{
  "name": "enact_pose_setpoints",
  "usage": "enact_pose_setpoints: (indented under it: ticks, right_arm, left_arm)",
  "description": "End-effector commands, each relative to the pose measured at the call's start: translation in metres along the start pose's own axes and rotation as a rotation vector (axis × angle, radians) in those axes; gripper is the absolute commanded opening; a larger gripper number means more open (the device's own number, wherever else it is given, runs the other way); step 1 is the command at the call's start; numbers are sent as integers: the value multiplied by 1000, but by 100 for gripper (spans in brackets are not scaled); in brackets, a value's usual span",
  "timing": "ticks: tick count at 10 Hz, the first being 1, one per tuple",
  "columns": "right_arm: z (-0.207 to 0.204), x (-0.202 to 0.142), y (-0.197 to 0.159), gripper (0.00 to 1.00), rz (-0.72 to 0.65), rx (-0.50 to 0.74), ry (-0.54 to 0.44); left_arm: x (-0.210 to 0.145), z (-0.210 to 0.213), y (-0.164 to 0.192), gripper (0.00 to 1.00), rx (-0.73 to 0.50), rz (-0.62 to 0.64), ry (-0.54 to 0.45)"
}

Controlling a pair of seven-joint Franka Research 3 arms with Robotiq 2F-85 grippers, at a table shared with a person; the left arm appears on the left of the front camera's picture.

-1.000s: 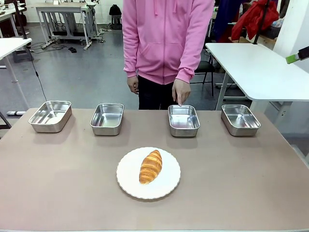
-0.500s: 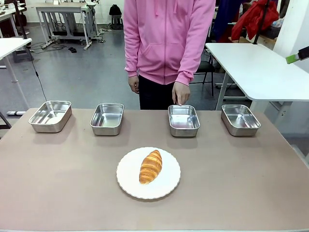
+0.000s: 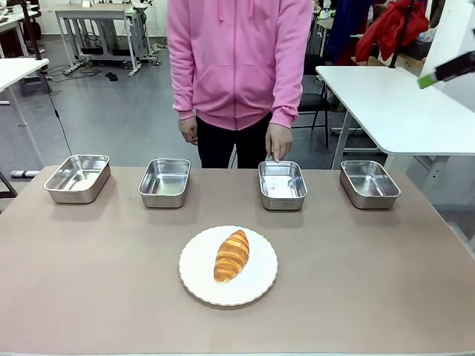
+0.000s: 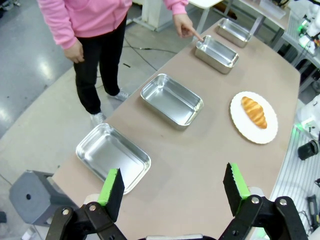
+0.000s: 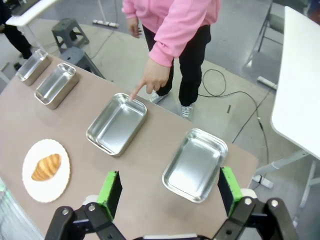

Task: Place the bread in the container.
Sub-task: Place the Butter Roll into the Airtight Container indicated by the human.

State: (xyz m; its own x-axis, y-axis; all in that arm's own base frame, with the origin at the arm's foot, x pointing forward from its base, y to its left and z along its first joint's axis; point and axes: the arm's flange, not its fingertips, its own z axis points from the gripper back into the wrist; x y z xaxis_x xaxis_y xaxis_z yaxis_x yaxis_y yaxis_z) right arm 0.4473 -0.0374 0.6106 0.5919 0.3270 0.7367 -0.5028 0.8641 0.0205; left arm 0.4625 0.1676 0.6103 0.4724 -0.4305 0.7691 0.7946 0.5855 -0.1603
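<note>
This looks like a robotics lab or workshop rather than a home. A wide, glossy grey floor (image 3: 126,111) runs between plain white tables (image 3: 393,104) on metal legs. A loose cable (image 3: 61,126), a power strip (image 5: 107,23) and a grey step stool (image 4: 32,197) lie about on the floor, and the green-padded left pincer (image 4: 172,175) hangs over the brown table (image 3: 89,297).

1. Crops the right gripper (image 3: 444,73) at the front view's right edge, past one green-tipped finger.
2. Cuts the person (image 3: 239,67) off below the shoulders.
3. Trims the white side table (image 3: 401,107) at that right edge.
</note>
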Motion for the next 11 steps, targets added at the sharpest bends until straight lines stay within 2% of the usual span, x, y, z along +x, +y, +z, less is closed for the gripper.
enact_pose_setpoints:
  ticks: [1,4,6,8,9,10,11]
  right_arm:
    - [-13,18,76,100,-54,-135,80]
    - [-30,26,195,100,-217,-183,210]
    - [-45,9,259,100,-331,-234,304]
    - [-63,-13,309,100,-328,-236,381]
    - [-72,-20,321,100,-342,-222,414]
    - [-79,-24,318,100,-410,-170,452]
    - [-65,-19,317,100,-320,-234,394]
  left_arm:
    - [0,2,-1,100,-1,-13,-5]
    - [0,2,-1,100,-1,-13,-5]
    - [0,2,-1,100,-1,-13,-5]
    - [0,2,-1,100,-1,-13,-5]
    - [0,2,-1,100,-1,-13,-5]
    - [0,2,-1,100,-1,-13,-5]
    - [0,2,-1,100,-1,-13,-5]
